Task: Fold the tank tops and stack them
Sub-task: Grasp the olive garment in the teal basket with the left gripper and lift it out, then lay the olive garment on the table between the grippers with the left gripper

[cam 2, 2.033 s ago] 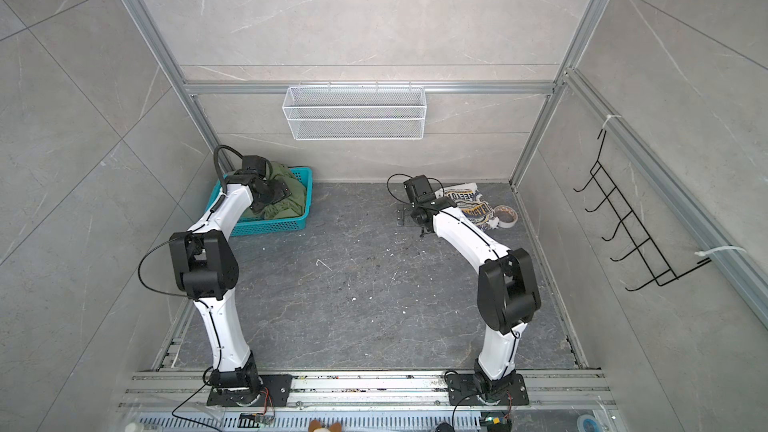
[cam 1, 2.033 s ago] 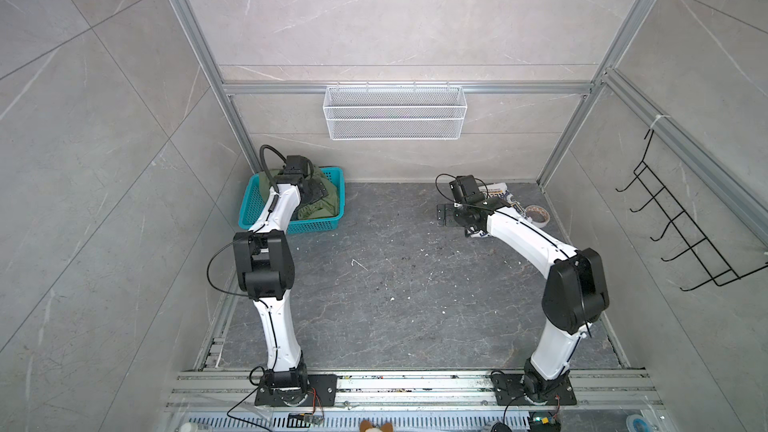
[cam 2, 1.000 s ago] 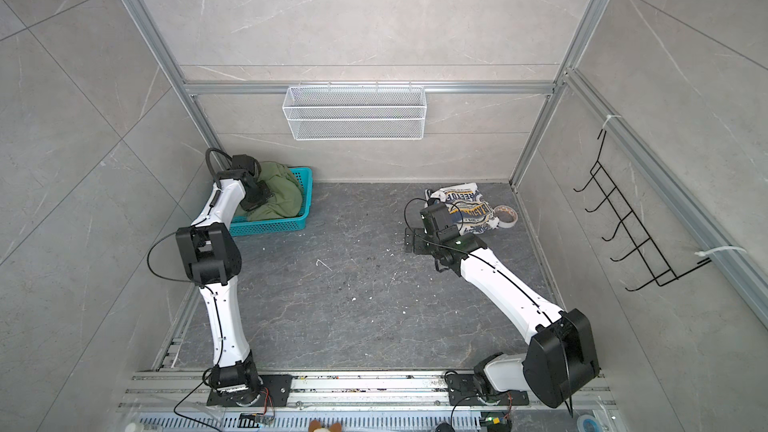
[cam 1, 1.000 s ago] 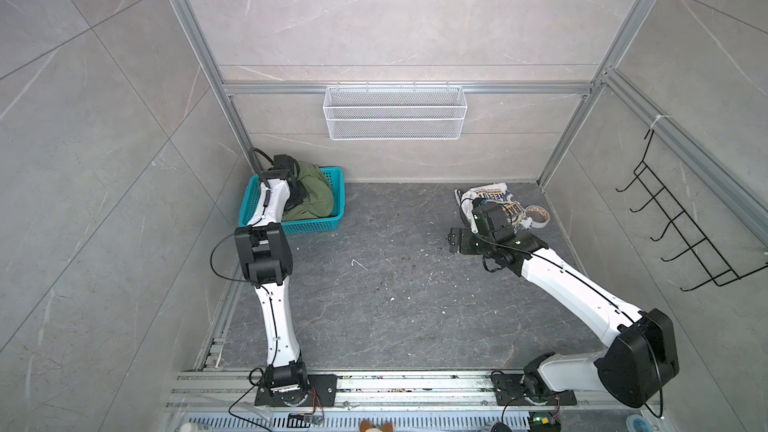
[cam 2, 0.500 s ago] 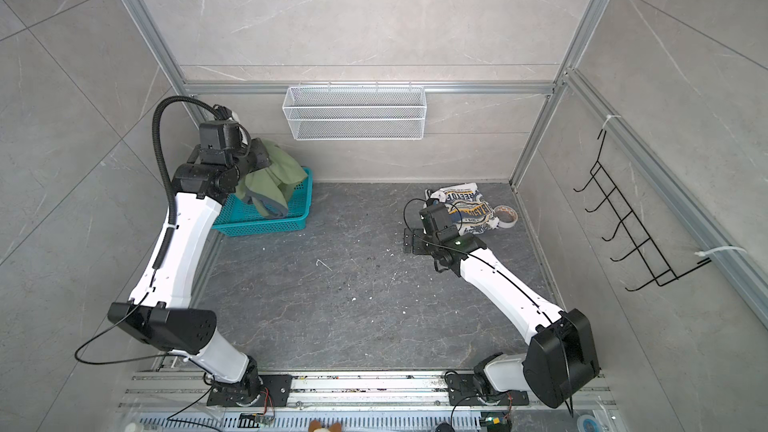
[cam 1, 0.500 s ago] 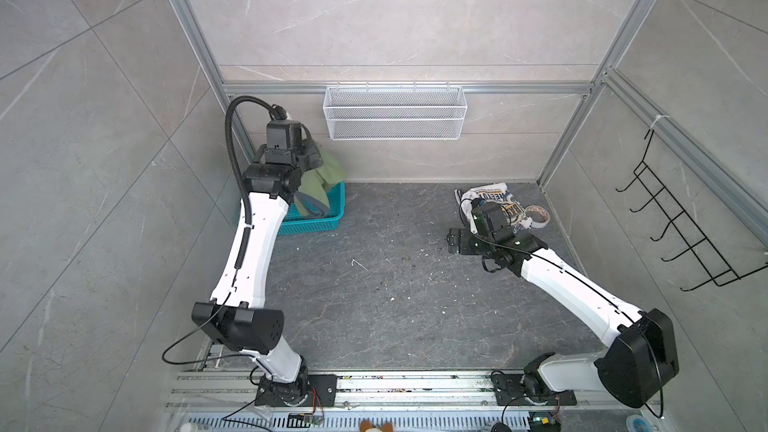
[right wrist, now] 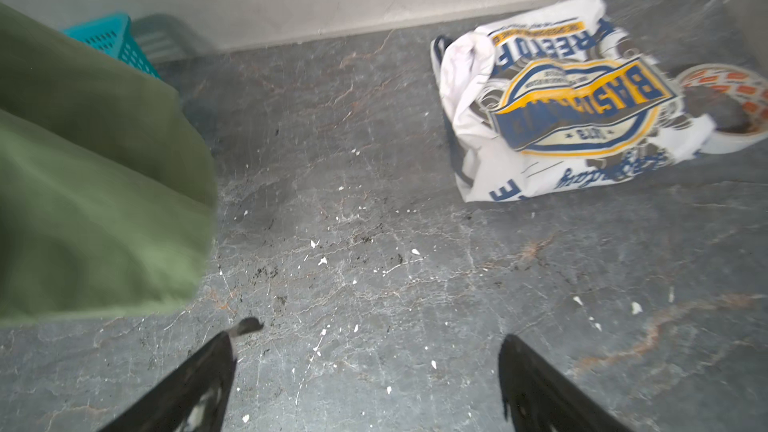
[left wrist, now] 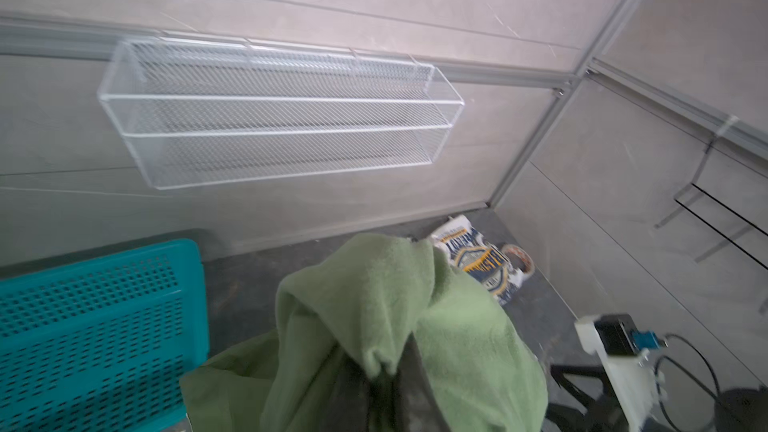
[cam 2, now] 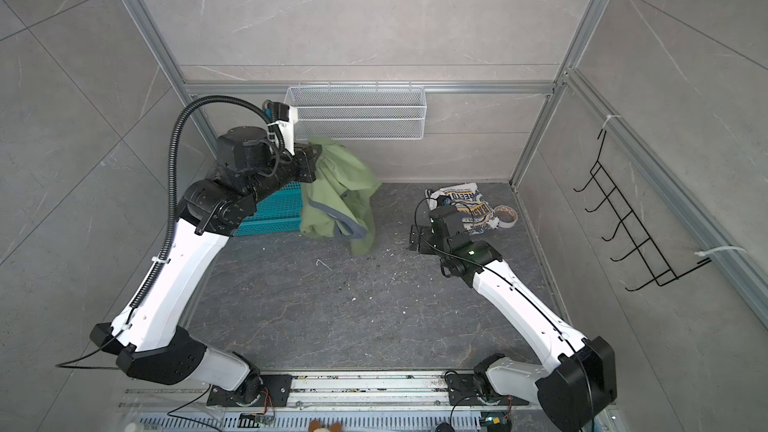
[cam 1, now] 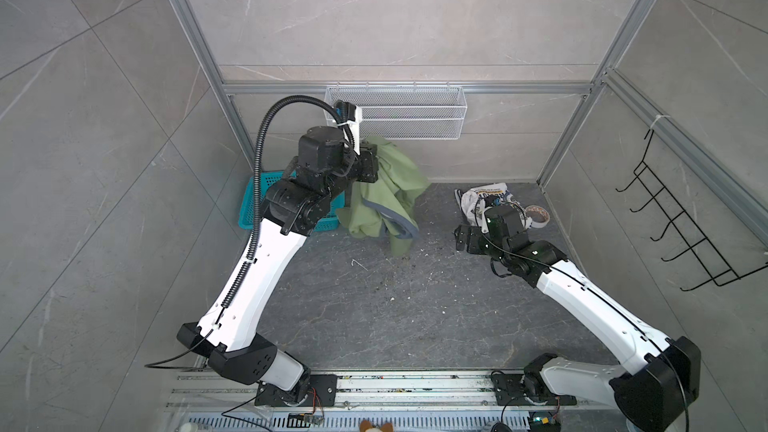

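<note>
Grey stone surface boxed in by tiled walls, bare across the middle: room enough, likely, for spreading and folding. Wire shelf on far wall, empty-looking. Teal basket in far left corner. Green top just right of basket, hanging bunched in the air from one gathered fistful; held high, probably to clear the basket rim and to let folds drop open before laying down. Lowest tip close to surface; touching or not, cannot tell. White top crumpled at far right, badge print up, one edge lapping a tape roll; not folded yet, so apparently parked out of the way. Left fingers pressed together, pinching a fold of green top. Right fingers spread wide, holding nothing, touching nothing, low over surface between both tops; placed, seemingly, to catch a hanging edge.
</note>
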`<control>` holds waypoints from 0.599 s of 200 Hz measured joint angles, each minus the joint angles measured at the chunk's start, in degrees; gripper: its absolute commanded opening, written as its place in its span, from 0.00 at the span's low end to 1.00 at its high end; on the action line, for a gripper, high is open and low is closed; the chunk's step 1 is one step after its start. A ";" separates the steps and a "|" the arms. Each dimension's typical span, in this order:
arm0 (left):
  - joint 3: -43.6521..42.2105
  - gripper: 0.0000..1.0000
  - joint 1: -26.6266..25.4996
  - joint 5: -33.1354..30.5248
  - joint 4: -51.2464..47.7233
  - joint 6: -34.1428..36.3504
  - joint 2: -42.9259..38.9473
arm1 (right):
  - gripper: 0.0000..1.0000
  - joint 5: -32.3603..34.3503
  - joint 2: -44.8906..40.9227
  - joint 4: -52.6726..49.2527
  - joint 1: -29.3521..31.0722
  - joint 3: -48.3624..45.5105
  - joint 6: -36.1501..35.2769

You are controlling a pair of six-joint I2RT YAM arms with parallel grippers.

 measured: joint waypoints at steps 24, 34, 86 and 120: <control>-8.15 0.02 -1.77 2.49 2.82 -2.84 -0.76 | 0.99 1.18 -1.38 0.07 0.00 -0.81 0.02; -12.79 0.07 -1.99 2.80 3.89 -4.22 -1.18 | 0.99 1.36 -1.49 0.09 0.00 -1.27 0.04; -28.35 0.65 4.42 -0.04 1.22 -13.14 4.76 | 0.98 0.28 1.44 0.11 0.02 -1.97 0.28; -34.69 0.79 10.12 -6.54 -2.86 -15.80 8.04 | 0.98 -1.81 4.79 0.09 0.44 -1.97 0.63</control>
